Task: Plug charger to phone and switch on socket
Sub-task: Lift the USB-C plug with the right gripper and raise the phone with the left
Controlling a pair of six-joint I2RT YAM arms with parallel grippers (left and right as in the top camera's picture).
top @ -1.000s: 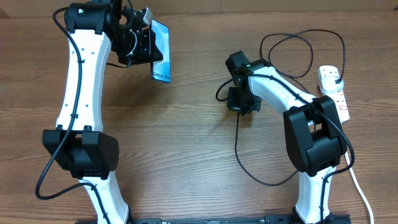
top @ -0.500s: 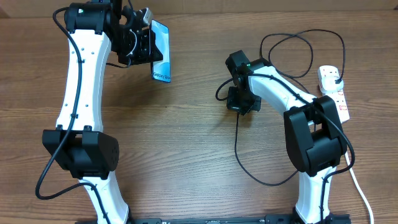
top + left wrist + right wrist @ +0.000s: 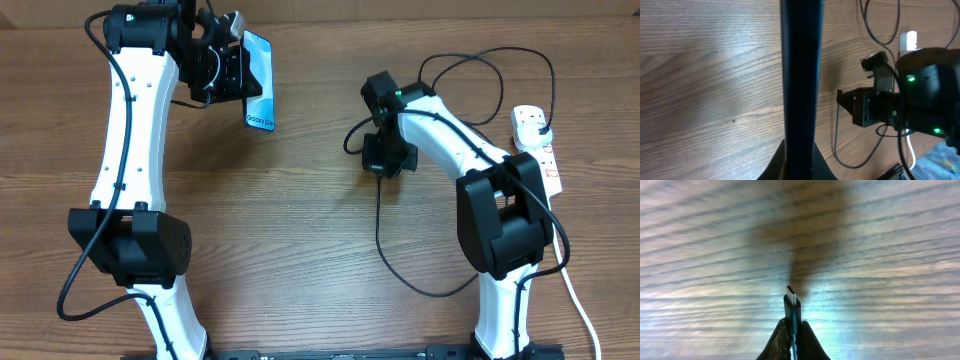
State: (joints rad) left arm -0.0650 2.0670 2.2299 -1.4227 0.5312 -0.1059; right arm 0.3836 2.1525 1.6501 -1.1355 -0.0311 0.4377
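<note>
Our left gripper (image 3: 232, 72) is clamped on the phone (image 3: 259, 82) at far left. The phone stands on edge, long axis near-to-far, screen facing right. Our right gripper (image 3: 385, 160), at centre, pinches the charger (image 3: 792, 306), whose tip juts straight past the fingertips toward the table (image 3: 300, 250).

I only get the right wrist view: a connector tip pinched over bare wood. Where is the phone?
Observer: The phone is at the far left of the table, gripped by the left pincer, with its screen visible from overhead.
Operator: Is the charger's other end plugged in?
Observer: It appears so. The charger cable loops back to a black plug seated in the socket at the table's right edge.
Operator: Is the tip close to the phone?
Observer: No. The right pincer is well apart from the phone, with bare wood between them.
</note>
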